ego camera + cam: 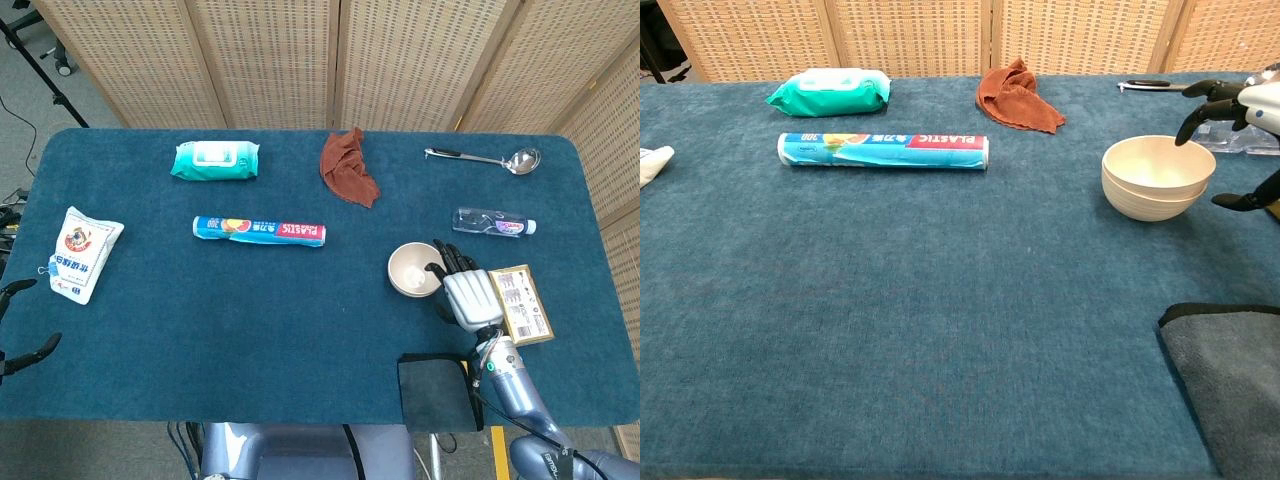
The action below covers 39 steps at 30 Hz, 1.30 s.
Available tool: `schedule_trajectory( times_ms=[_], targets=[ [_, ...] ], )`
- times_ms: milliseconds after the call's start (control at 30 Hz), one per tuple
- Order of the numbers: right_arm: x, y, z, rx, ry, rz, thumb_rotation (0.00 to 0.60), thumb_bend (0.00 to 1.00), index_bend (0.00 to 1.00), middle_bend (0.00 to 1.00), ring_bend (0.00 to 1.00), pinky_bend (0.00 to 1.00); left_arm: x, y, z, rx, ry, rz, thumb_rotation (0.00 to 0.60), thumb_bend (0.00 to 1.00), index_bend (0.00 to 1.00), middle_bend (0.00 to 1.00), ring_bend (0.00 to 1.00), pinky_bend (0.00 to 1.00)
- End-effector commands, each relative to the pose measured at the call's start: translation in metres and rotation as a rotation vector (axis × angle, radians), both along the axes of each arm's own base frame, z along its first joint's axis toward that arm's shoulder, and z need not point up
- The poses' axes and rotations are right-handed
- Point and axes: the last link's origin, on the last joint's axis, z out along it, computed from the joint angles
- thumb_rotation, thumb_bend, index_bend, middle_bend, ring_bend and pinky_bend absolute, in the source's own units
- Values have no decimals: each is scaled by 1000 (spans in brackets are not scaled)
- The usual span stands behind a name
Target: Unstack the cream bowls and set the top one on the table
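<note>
A blue-carpeted table (250, 320) fills the scene, with woven cane screens (270, 60) standing behind its far edge. On it lie one roll of plastic wrap (259, 231), its long axis running left to right; one teal wipes pack (214, 160); one white bag (80, 252) at the left edge; one dark grey cloth (438, 390) at the near edge; one rust-red rag (349, 168); one steel ladle (485, 157); one clear bottle (492, 222); and one yellow box (520, 305), right of the bowls. Two cream bowls (1156, 177) sit nested, mouths upward, on the right half of the table, near the bottle. The right hand (466, 292) hovers just right of the stack, fingers (1193, 119) spread and curved over the rim, holding nothing; contact cannot be told. The left hand (18, 330) shows only dark fingertips at the near left edge, apart and empty.
</note>
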Motion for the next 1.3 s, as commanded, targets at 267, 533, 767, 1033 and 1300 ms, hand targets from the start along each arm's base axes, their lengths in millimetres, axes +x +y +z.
schedule_trajectory(
  times_ms=[267,533,767,1033,1300],
  targets=[
    [-1,-3,-4,-5,-7,-13,600,311,269,0,0,207,0,1,0,0,-2,-1,600,177,264,0,0,50],
    [-8,-4,-9,-7,-21,-36,600,311,277,0,0,207,-1,1,0,0,-2,3,600,177,264,0,0,50],
    [-13,-4,-14,-8,-30,-48,600,347,277,0,0,207,-1,2,0,-3,-1,4,600,176,264,0,0,50],
    [-14,-4,-17,-18,-32,-48,600,447,278,0,0,207,-1,2,-1,-6,-1,5,600,177,264,0,0,50],
    [-17,-3,-18,-19,-37,-67,600,466,277,0,0,207,-1,1,0,-7,-2,5,600,176,264,0,0,50]
  ],
)
